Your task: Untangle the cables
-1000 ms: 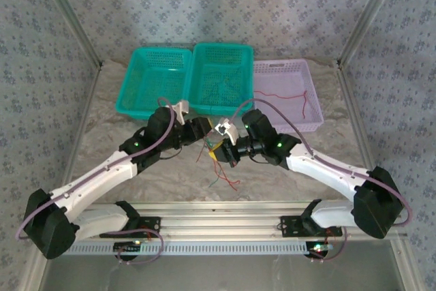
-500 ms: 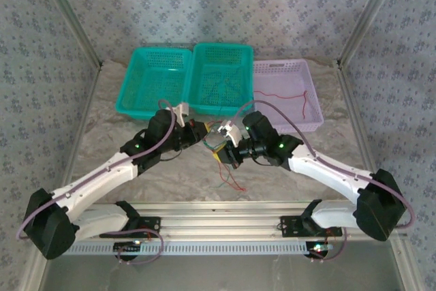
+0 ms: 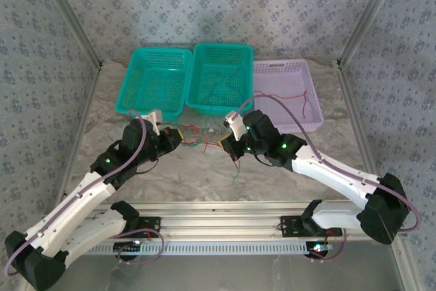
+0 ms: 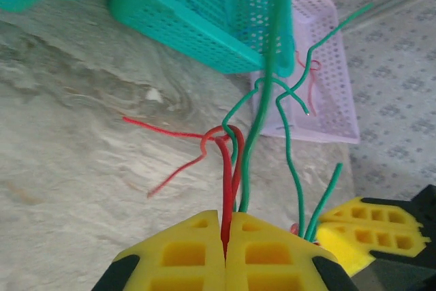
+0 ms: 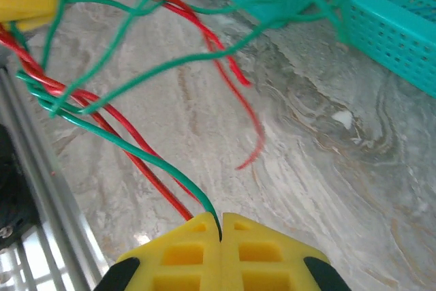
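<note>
In the left wrist view, a red cable (image 4: 227,189) is seen pinched in the closed left hand (image 4: 226,226). In the right wrist view, a green cable (image 5: 204,204) is clamped by the closed right hand (image 5: 219,221). From above, the tangled cables (image 3: 202,140) are seen strung between both hands over the desk (image 3: 184,175).

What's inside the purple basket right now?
One red wire lies on the floor of the purple basket. The right arm hides its near left corner, so anything there cannot be seen.
</note>
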You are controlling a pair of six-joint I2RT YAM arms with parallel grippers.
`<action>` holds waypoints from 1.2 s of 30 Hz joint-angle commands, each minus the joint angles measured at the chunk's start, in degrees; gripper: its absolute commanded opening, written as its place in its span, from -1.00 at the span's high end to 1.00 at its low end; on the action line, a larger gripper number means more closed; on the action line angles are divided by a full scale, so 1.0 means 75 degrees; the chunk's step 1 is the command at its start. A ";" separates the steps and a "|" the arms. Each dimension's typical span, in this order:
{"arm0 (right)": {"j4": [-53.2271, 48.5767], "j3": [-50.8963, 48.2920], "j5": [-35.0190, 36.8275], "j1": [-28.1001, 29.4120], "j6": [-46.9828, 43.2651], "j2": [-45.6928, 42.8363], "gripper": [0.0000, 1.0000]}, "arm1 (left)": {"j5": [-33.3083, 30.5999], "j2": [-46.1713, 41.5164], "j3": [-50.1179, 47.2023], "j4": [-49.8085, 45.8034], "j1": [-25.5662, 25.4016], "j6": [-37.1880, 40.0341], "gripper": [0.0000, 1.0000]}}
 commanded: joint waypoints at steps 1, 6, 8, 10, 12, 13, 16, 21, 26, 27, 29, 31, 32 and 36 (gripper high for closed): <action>-0.1037 -0.0106 0.1463 -0.0440 0.0345 -0.0179 1.00 | -0.1171 -0.0359 0.0248 -0.1349 0.0208 0.0551 1.00; -0.0211 -0.0374 0.0503 -0.0470 0.0366 -0.0588 1.00 | -0.0905 -0.0430 -0.0010 -0.1032 0.0192 0.0489 1.00; -0.0297 -0.0440 0.0792 -0.0595 0.0522 -0.0807 1.00 | -0.0956 -0.0594 -0.0096 -0.1047 0.0200 0.0514 1.00; -0.0388 -0.0590 0.1076 -0.0961 0.0823 -0.1069 1.00 | -0.1091 -0.0743 -0.0103 -0.1212 0.0200 0.0591 1.00; -0.0599 -0.0692 0.1422 -0.1442 0.1163 -0.1311 1.00 | -0.1206 -0.0832 -0.0055 -0.1435 0.0208 0.0730 1.00; -0.0629 -0.0754 0.1440 -0.1716 0.1292 -0.1440 1.00 | -0.1235 -0.0860 -0.0022 -0.1521 0.0207 0.0801 1.00; -0.0699 -0.0837 0.1602 -0.2254 0.1610 -0.1805 1.00 | -0.1293 -0.0899 -0.0003 -0.1740 0.0208 0.0962 1.00; -0.0737 -0.0595 0.1710 -0.2500 0.1687 -0.2222 1.00 | -0.1438 -0.0873 -0.0097 -0.1967 0.0200 0.1110 1.00; 0.0023 -0.0467 -0.0443 -0.2161 0.1344 -0.1777 1.00 | -0.1476 -0.0871 -0.0202 -0.1731 0.0204 0.0992 1.00; 0.0147 -0.0460 -0.0583 -0.1849 0.1268 -0.1590 1.00 | -0.1445 -0.0859 -0.0221 -0.1625 0.0201 0.0942 1.00; 0.0395 -0.0384 -0.1130 -0.1215 0.1081 -0.1125 0.99 | -0.1409 -0.0826 -0.0258 -0.1407 0.0188 0.0795 1.00; 0.0536 -0.0207 -0.1384 -0.0661 0.1071 -0.0620 0.81 | -0.1368 -0.0811 -0.0336 -0.1090 0.0178 0.0623 1.00; 0.0819 -0.0183 -0.1597 -0.0441 0.1195 -0.0349 0.74 | -0.1321 -0.0819 -0.0405 -0.0884 0.0171 0.0519 1.00; 0.1756 -0.0119 -0.1584 -0.0032 0.1947 0.0571 0.63 | -0.1145 -0.0813 -0.0694 -0.0057 0.0054 0.0286 1.00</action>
